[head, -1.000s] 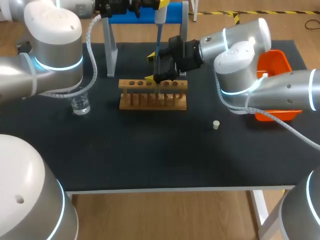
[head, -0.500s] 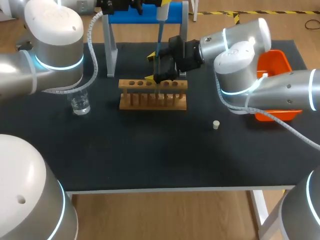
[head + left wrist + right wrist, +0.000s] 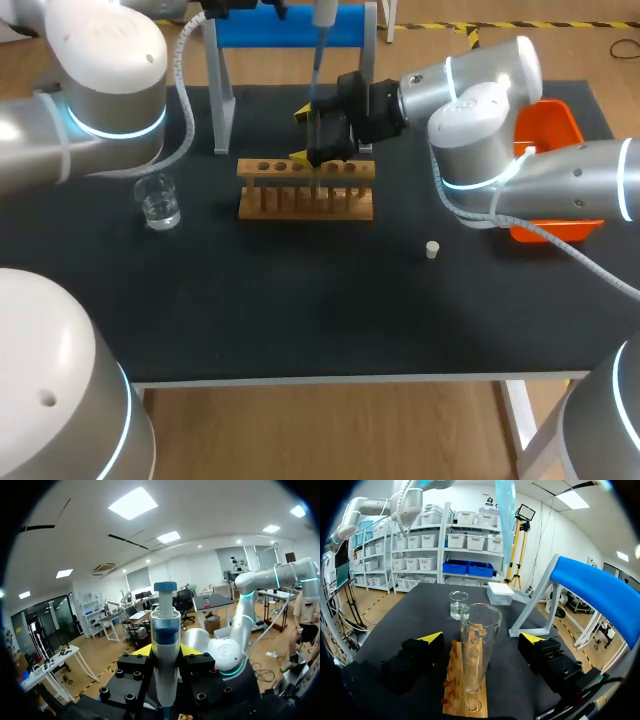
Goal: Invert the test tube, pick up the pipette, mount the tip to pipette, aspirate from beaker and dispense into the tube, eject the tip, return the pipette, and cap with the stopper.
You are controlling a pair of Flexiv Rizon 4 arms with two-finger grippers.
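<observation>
Pipette with a white barrel and blue plunger cap is what has moved. A second ago its long translucent blue tip reached down among my right fingers at the wooden test-tube rack; now the whole tool has risen, and the tip's end hangs well above the rack. My left pincer is pinching the barrel from both sides, yellow tips just showing behind it.

The clear glass test tube stands upright, mouth up, in a hole of the rack. My right pincer sits around it with its fingers spread, each one apart from the glass, and has not shifted.

I take the lift to mean that dispensing is over, though I cannot see liquid in the tube. Next would come ejecting the tip, probably into the orange plastic bin beyond the rack's right end.

The small glass beaker stands off the rack's left end. The little white stopper lies in front of the rack, to its right, not yet used.
</observation>
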